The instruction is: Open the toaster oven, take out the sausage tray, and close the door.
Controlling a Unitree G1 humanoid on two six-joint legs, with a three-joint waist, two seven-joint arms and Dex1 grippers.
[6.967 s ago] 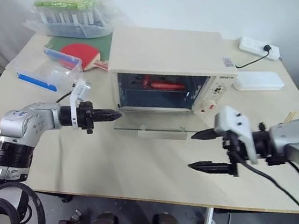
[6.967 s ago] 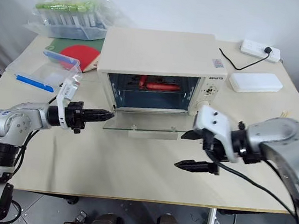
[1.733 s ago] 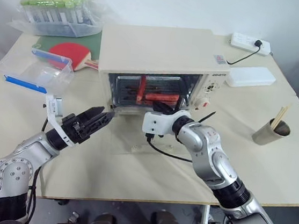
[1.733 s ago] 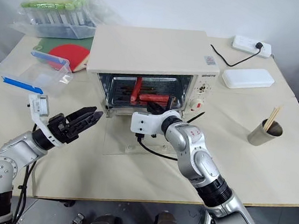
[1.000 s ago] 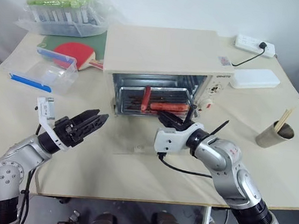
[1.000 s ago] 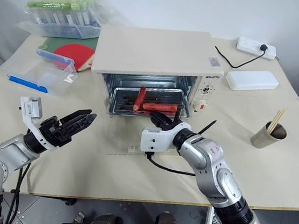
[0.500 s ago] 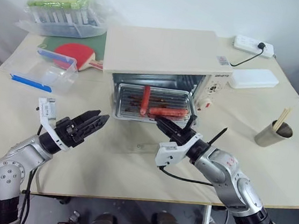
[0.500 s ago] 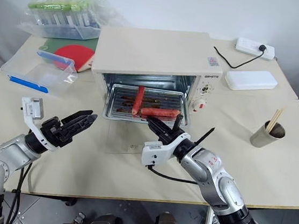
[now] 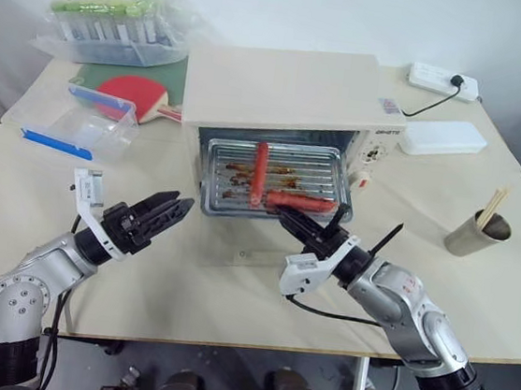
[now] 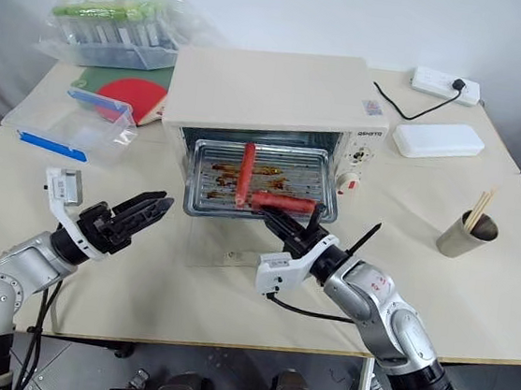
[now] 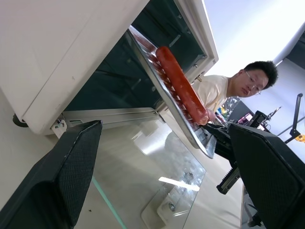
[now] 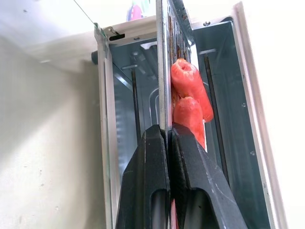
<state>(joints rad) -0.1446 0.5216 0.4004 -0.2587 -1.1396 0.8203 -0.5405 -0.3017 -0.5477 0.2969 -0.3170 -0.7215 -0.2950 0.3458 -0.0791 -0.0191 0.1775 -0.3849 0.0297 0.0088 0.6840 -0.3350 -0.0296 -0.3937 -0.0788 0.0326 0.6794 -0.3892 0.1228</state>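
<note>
The cream toaster oven (image 9: 282, 89) stands mid-table with its glass door (image 9: 237, 239) folded down flat on the table. The silver sausage tray (image 9: 229, 177) sticks well out of the oven mouth over the door. It carries two red sausages (image 9: 260, 169), one lengthwise and one crosswise near the front edge. My right gripper (image 9: 286, 217) is shut on the tray's front rim. The right wrist view shows both fingers (image 12: 152, 157) pinching the thin rim. My left gripper (image 9: 176, 206) hovers open to the left of the door, holding nothing.
On the left stand a clear plastic box with a blue edge (image 9: 95, 120), a red paddle (image 9: 135, 96) and a bagged rack of tubes (image 9: 120, 24). A power strip (image 9: 443, 81), a white case (image 9: 441, 137) and a cup with chopsticks (image 9: 480, 234) are on the right. A person (image 11: 228, 88) sits beyond the table.
My right gripper has drawn the tray further out of the oven toward me, so both sausages now lie outside the opening. The left gripper has shifted a little and opened.
</note>
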